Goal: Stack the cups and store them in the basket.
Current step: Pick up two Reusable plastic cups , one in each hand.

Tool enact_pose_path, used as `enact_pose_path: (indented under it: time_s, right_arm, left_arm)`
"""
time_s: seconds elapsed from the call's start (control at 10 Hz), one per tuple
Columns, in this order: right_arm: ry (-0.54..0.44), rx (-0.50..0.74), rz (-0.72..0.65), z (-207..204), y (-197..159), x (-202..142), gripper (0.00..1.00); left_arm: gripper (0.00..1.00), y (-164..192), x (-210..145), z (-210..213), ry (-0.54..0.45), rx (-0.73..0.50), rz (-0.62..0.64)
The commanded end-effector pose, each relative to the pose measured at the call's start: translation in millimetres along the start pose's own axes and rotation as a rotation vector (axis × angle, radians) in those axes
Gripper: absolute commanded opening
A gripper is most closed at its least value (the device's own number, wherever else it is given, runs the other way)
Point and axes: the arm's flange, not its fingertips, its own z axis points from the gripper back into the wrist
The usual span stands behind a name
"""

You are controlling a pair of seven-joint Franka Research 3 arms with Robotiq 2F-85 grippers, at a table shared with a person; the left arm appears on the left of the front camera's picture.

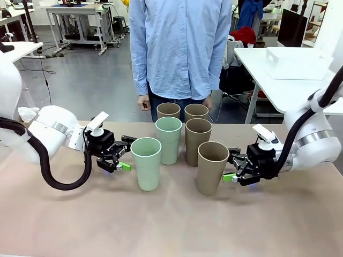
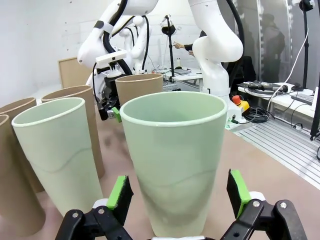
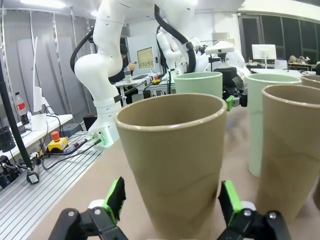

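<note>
Six cups stand in the middle of the table. My left gripper (image 1: 122,162) is open at the left side of the front mint cup (image 1: 146,163). In the left wrist view that mint cup (image 2: 172,160) sits between the green pads (image 2: 121,192) with a gap on the right. The open right gripper (image 1: 231,170) is at the right side of the front tan cup (image 1: 213,167), which stands between its fingers (image 3: 116,199) in the right wrist view. A second mint cup (image 1: 169,140) and three tan cups (image 1: 198,141) stand behind. A white bin (image 1: 296,63), seemingly the basket, sits on a side table.
A person in a light blue shirt (image 1: 179,43) stands at the far edge, hands hanging just behind the rear cups. The brown tabletop (image 1: 171,225) in front of the cups is bare. The white side table (image 1: 278,85) lies off to the back right.
</note>
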Motion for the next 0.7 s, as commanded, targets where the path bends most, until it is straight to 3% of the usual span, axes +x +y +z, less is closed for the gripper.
enact_pose_path:
  time_s: [0.0, 0.6]
  right_arm:
    - [0.002, -0.005, 0.030, -8, 5, -1, 1.00]
    - [-0.008, -0.024, 0.033, -21, 4, -3, 1.00]
  left_arm:
    - [1.00, -2, -15, -7, 0.003, -0.005, -0.029]
    - [1.00, 4, -26, -27, -0.005, -0.031, -0.031]
